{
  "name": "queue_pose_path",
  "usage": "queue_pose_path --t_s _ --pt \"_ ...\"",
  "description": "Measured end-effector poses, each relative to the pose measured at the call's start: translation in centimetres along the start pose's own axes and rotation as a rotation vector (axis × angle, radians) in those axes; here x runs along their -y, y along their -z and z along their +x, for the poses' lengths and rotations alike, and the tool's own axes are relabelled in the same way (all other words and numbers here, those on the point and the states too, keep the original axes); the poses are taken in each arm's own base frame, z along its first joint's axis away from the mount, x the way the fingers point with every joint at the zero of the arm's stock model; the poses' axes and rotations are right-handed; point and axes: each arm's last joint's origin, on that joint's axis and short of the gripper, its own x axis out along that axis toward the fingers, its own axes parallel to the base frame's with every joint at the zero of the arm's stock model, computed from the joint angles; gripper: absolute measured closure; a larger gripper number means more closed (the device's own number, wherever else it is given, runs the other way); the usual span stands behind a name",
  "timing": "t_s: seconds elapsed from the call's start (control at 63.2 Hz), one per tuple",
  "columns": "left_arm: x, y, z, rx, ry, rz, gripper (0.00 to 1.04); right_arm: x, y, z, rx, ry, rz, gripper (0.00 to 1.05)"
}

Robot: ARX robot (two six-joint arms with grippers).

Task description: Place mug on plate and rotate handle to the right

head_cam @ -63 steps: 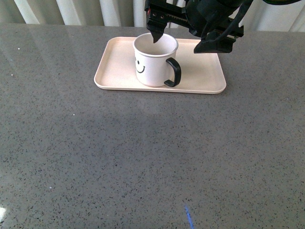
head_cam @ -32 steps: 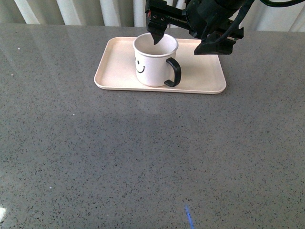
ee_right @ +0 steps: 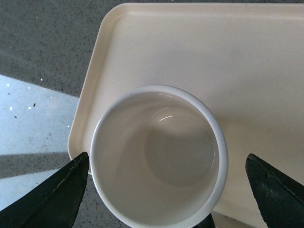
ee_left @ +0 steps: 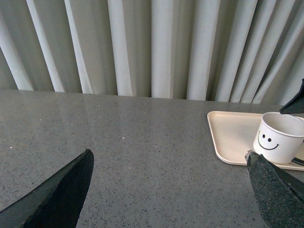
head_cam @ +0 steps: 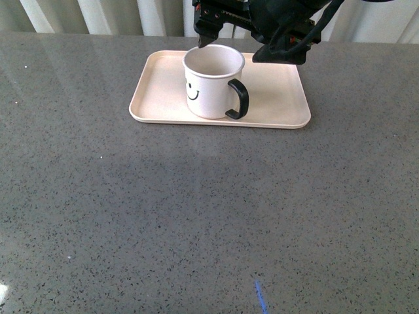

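1. Spread wide above the table [ee_left: 142, 142]: left gripper [ee_left: 166, 197], nothing between its fingers.
2. Upright near the middle of the pale pink-beige plate [head_cam: 154, 108]: cream-white mug [head_cam: 209, 88], empty, black smiley at 8 o'clock, glossy black handle [head_cam: 240, 98] at 4 o'clock.
3. Hovers above the mug's rim: right gripper [head_cam: 232, 51], fingers spread wider than the mug.
4. Underneath, grey speckled stone; at 12 o'clock, pale pleated curtain [ee_left: 142, 47].

Right claw [head_cam: 239, 50] partly past front view's edge
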Motion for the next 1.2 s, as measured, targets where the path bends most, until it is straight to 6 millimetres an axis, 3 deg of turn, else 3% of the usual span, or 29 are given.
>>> queue_pose_path --t_s 0.918,1.203 --pt "0.0 0.0 0.0 0.0 0.0 0.0 0.09 1.5 0.2 2.7 -0.077 0.067 0.042 0.1" --pt "0.0 0.0 0.0 0.0 0.0 0.0 0.09 1.4 0.1 2.6 -0.078 0.073 0.05 0.52"
